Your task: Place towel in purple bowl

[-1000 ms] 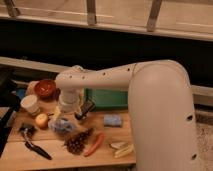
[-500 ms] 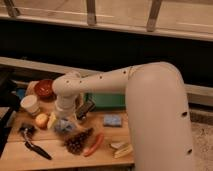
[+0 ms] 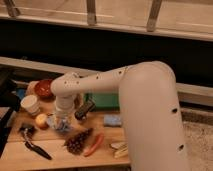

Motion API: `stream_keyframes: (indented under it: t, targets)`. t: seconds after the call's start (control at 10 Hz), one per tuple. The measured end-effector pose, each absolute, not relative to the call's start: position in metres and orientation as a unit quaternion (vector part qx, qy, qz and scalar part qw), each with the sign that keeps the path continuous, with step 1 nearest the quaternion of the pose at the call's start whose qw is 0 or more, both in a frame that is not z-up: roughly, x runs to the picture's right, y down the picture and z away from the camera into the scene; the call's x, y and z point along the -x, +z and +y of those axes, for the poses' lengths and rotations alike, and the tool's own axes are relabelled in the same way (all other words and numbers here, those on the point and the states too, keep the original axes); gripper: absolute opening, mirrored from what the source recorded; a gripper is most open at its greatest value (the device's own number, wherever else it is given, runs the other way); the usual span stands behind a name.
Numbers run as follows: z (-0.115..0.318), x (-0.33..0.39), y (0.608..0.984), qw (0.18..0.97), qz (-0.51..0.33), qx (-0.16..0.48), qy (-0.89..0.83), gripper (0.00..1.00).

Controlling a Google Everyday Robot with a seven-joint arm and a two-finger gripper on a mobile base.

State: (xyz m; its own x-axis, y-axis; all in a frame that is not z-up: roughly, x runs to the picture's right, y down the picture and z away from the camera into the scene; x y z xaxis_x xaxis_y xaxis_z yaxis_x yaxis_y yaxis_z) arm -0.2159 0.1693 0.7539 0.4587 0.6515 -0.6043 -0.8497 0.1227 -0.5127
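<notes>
The towel [image 3: 62,126], a crumpled pale blue-grey cloth, lies on the wooden table left of centre. My gripper [image 3: 63,118] points straight down onto it from the white arm's wrist [image 3: 64,102], and its tip is above the folds. A black, oblong tool-like object lies just right of the wrist. It is in plain view.
A red-brown bowl [image 3: 44,89] and a white cup [image 3: 31,105] stand at the back left, with a yellowish fruit [image 3: 41,120] beside the towel. A pine cone [image 3: 77,142], a red pepper [image 3: 94,145], a blue sponge [image 3: 112,121], a banana [image 3: 120,149] and a black tool [image 3: 33,146] lie around. A green board [image 3: 106,100] is behind.
The wrist has come down and slightly left, bringing the gripper over the towel. The other objects have not moved.
</notes>
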Motion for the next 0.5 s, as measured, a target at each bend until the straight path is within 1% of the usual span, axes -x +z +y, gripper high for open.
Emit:
stream_keyframes:
  t: [0.1, 0.2, 0.3, 0.4, 0.5]
  targets:
    - [0.167, 0.215, 0.754, 0.742, 0.115, 0.422, 0.508, 0.24]
    - [0.161, 0.213, 0.752, 0.744, 0.112, 0.416, 0.510, 0.12]
    - [0.155, 0.212, 0.750, 0.746, 0.107, 0.411, 0.512, 0.05]
    - [0.147, 0.210, 0.745, 0.750, 0.102, 0.402, 0.515, 0.00]
    - [0.134, 0.206, 0.739, 0.756, 0.096, 0.388, 0.518, 0.00]
